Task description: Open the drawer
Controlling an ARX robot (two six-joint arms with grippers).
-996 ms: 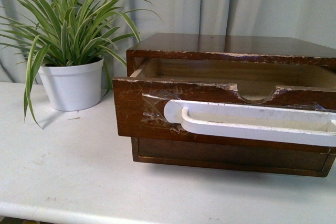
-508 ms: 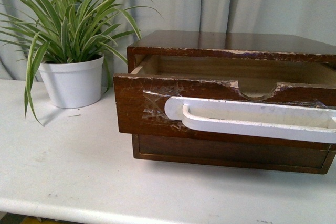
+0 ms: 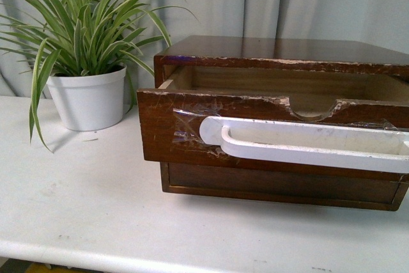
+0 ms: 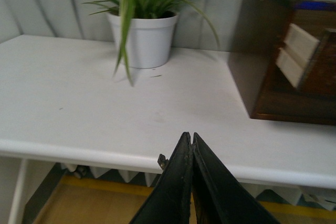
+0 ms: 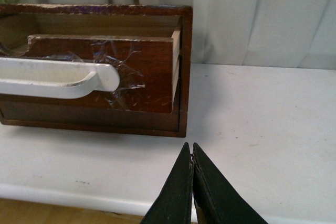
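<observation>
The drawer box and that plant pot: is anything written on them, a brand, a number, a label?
None: no words, numbers or signs can be read in any view.
The drawer bears only clear tape and a plain white handle.
The pot is blank white.

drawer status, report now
Left claw shut, empty, off the table edge. Right claw shut, empty, short of the cabinet. Dark brown wooden drawer with white bar handle pulled partly out. Nothing blocking its front.
</observation>
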